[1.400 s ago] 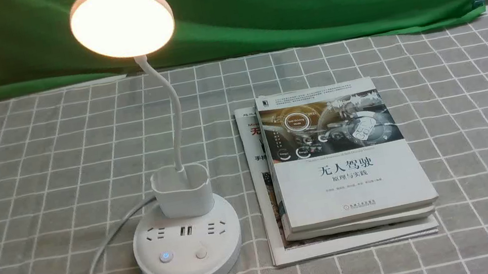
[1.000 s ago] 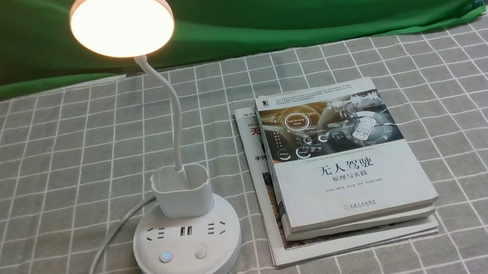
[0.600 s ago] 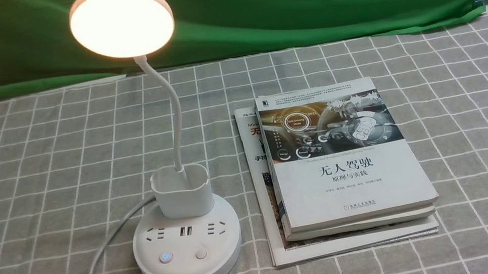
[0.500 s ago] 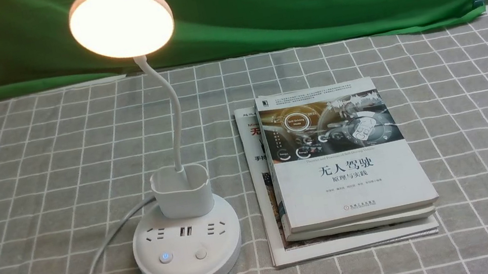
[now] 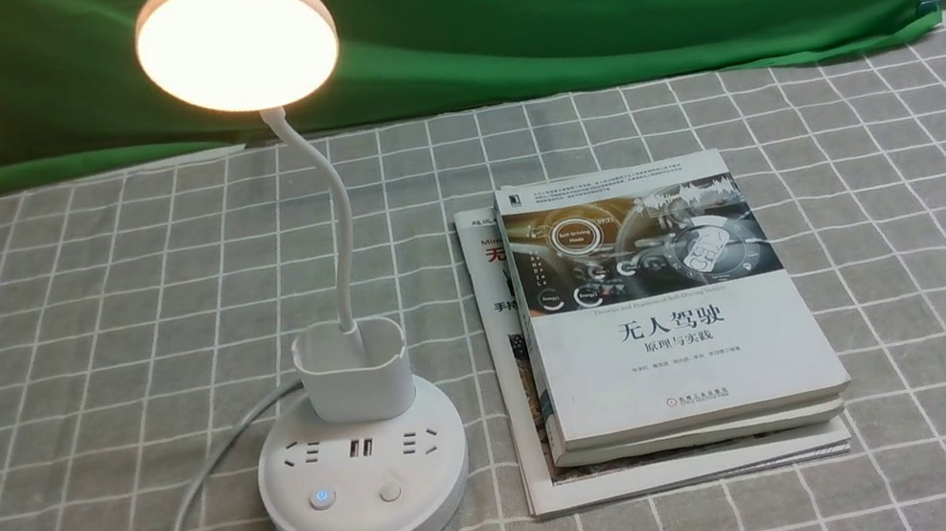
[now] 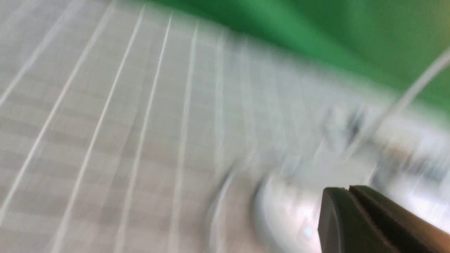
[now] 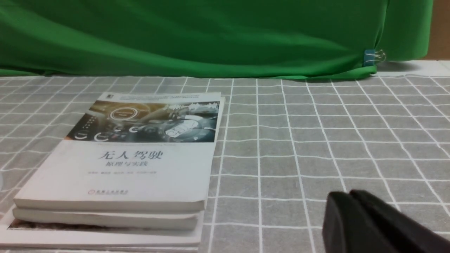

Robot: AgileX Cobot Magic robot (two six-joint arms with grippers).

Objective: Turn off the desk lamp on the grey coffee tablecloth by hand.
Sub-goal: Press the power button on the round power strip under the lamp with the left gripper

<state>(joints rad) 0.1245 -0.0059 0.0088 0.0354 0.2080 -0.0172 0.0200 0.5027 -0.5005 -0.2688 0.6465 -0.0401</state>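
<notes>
Lamp (image 5: 353, 374) sits on the grid cloth (image 5: 56, 329), just left of a stack of books (image 5: 671, 338), and its head (image 5: 236, 40) is glowing, so nothing's done yet. The base has 2 buttons at the front, a blue-lit one (image 5: 321, 499) and a plain one (image 5: 390, 491). No idea which one kills the light, my guess is 1 press does it.

Left gripper (image 6: 348, 191) shows as a dark smear at the front view's left edge, well apart from the base. Its wrist view is very blurry, but the jaws look pressed together with nothing in them. Right gripper (image 7: 349, 195) is clenched and empty too, over bare cloth on the books' far side. The approach and the press are both left to do.
</notes>
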